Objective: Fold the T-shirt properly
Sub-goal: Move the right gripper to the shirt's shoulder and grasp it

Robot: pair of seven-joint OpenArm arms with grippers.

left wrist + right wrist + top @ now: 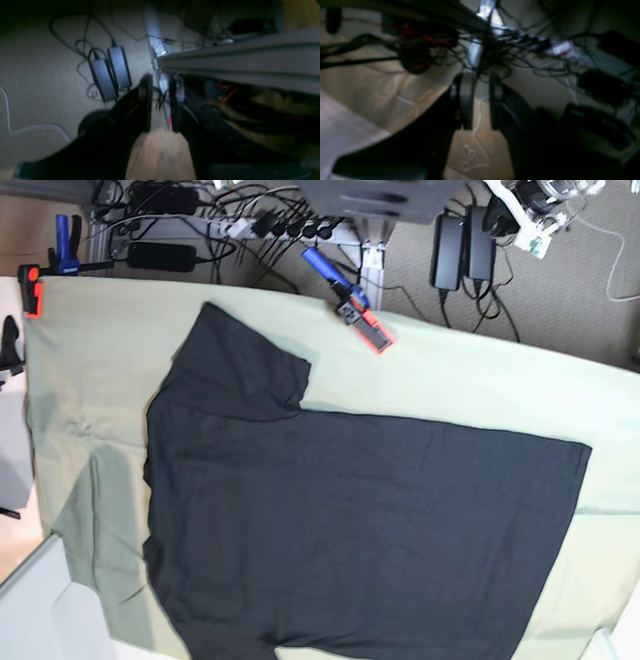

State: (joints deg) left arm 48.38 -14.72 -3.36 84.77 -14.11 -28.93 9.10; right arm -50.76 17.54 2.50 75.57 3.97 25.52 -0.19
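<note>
The black T-shirt lies spread flat, plain side up, on the pale green cloth in the base view. One short sleeve points to the upper left and the hem is at the right. Part of one arm's gripper shows at the top right edge of the base view. My left gripper shows in the left wrist view over the floor, its jaws a narrow gap apart and holding nothing. My right gripper shows in the right wrist view above a tangle of cables, its jaws also slightly apart and empty. The T-shirt shows in neither wrist view.
A blue and orange clamp grips the table's far edge, and another sits at the far left corner. Two power bricks lie on the floor beside an aluminium frame rail. A power strip and cables hang behind the table.
</note>
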